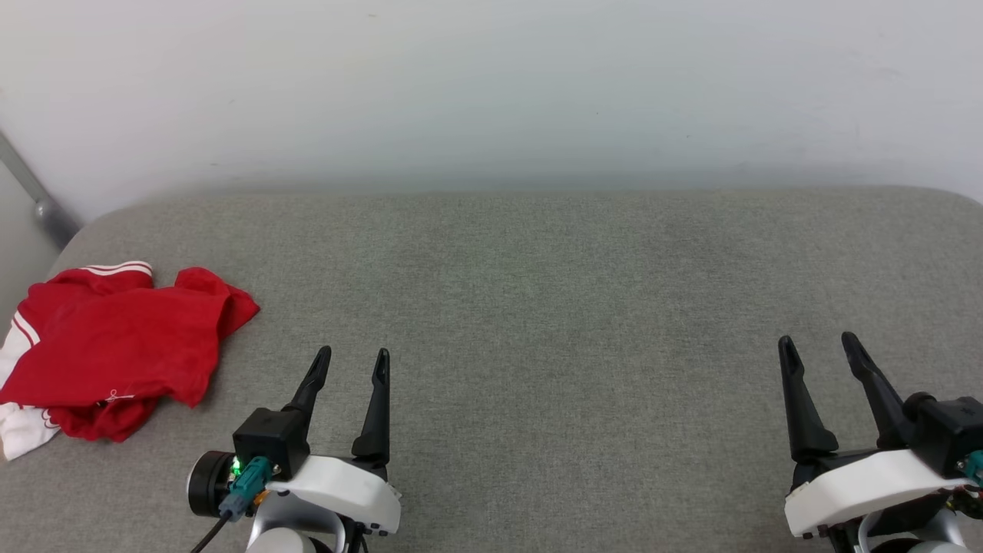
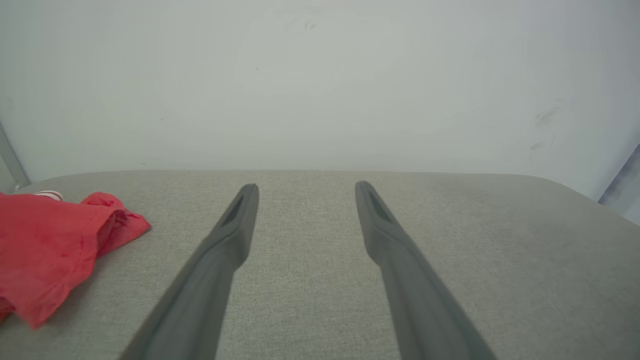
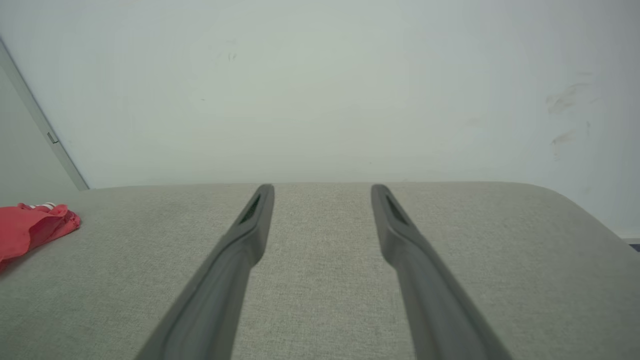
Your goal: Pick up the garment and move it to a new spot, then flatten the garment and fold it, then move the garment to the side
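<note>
Nearest: left gripper [image 1: 353,352] and right gripper [image 1: 816,340], fingers spread, empty, poised low over grey padded surface [image 1: 537,292], presumably readied for first grasp. Beyond: red shirt [image 1: 115,346], white-sleeved, crumpled near left gripper's left side, untouched, awaiting pickup.

The garment [image 1: 115,346] lies on the padded surface [image 1: 537,307], far left, before the wall [image 1: 491,92].

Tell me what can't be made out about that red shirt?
Head view: the crumpled red soft-fabric garment with white sleeves runs off the left edge; its own folds hide its full shape.
Left wrist view: the left edge cuts the garment.
Right wrist view: the garment is small, cut by the left edge.
</note>
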